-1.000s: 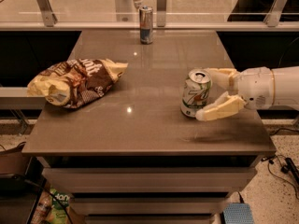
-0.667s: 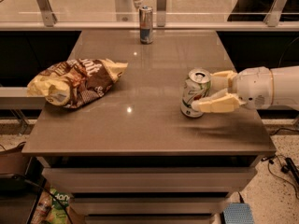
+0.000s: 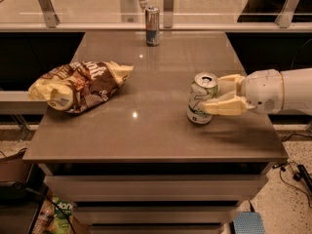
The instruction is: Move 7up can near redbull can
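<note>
The 7up can (image 3: 200, 98), short and white with green lettering and a silver top, stands upright on the right side of the table (image 3: 146, 135). My gripper (image 3: 214, 95) reaches in from the right, and its pale fingers (image 3: 225, 106) are shut on the can's right side. The redbull can (image 3: 152, 25), tall, slim, blue and silver, stands upright at the far edge of the table, well apart from the 7up can.
A crumpled brown and yellow chip bag (image 3: 78, 86) lies on the left side of the table. A glass railing with metal posts (image 3: 168, 6) runs behind the far edge. Drawers sit below the tabletop.
The near finger has closed in against the 7up can. The can stands in the same spot.
</note>
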Controlling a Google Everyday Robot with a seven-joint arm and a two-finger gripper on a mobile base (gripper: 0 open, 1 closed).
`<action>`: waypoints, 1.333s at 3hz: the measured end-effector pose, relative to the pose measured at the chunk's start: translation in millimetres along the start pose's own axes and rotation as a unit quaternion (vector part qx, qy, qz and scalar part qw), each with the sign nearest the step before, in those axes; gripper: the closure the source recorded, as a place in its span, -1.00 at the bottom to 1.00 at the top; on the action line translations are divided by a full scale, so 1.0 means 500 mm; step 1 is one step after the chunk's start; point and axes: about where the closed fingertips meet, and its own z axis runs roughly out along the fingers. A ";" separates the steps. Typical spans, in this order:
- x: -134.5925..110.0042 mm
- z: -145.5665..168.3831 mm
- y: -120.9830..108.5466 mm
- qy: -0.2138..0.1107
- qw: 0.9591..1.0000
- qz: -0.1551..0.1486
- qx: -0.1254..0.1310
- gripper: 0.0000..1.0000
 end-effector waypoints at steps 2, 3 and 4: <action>-0.002 0.004 0.001 0.000 1.000 -0.001 -0.002 1.00; -0.024 0.004 -0.008 0.013 1.000 -0.002 -0.004 1.00; -0.058 0.005 -0.047 0.037 0.999 0.003 -0.007 1.00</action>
